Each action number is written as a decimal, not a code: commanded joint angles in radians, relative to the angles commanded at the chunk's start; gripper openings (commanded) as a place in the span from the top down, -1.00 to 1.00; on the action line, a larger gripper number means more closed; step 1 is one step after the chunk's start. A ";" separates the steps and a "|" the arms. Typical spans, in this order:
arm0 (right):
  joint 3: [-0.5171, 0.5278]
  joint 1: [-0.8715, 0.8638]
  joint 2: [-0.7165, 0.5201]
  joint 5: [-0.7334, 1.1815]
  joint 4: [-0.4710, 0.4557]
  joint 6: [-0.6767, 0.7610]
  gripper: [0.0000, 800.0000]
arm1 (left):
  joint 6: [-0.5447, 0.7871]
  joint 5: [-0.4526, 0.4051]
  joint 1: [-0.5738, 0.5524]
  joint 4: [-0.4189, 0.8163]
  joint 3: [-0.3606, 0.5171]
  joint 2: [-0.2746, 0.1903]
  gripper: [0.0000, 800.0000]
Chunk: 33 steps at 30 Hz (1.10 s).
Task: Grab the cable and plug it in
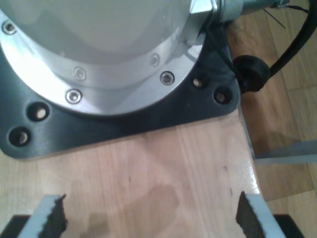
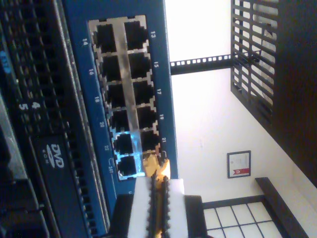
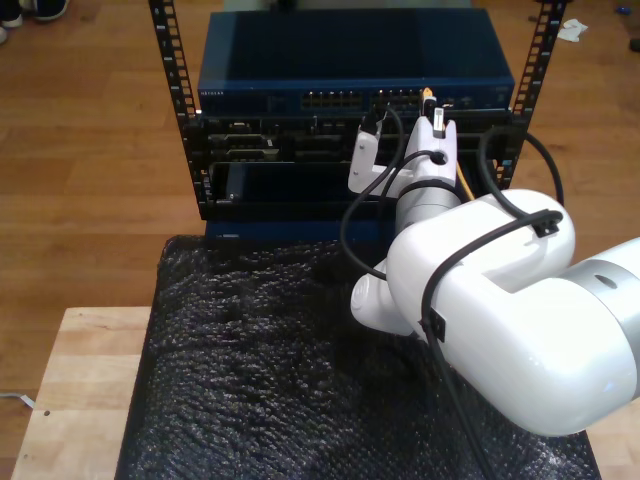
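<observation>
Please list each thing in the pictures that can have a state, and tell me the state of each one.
cable: clamped in my second end effector, plug tip at the switch face, not clearly seated in a port.
second end effector: shut on the cable.
first end effector: open, nothing between its pads, above bare wood.
network switch: mounted in the rack, most visible ports free.
port 24: lit blue-white.

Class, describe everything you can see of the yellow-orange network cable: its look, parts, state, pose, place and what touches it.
The cable is thin and yellow-orange, with a clear plastic plug at its tip. My second gripper is shut on it, the serrated pads pinching it just behind the plug. The tip sits close to the lower ports of the blue switch; whether it is seated cannot be told. In the exterior view a yellow length trails down beside the arm.
</observation>
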 joint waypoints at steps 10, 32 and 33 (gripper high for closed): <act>0.124 0.005 -0.100 0.017 -0.026 0.000 0.17 | 0.000 -0.002 0.000 0.000 0.000 0.000 -1.00; 0.405 -0.160 -0.617 0.686 -0.178 -0.005 -0.25 | 0.000 -0.002 0.000 0.000 0.000 0.000 -1.00; 0.404 -0.181 -0.638 0.743 -0.204 -0.005 -0.31 | 0.000 0.000 0.000 0.000 0.000 0.000 -1.00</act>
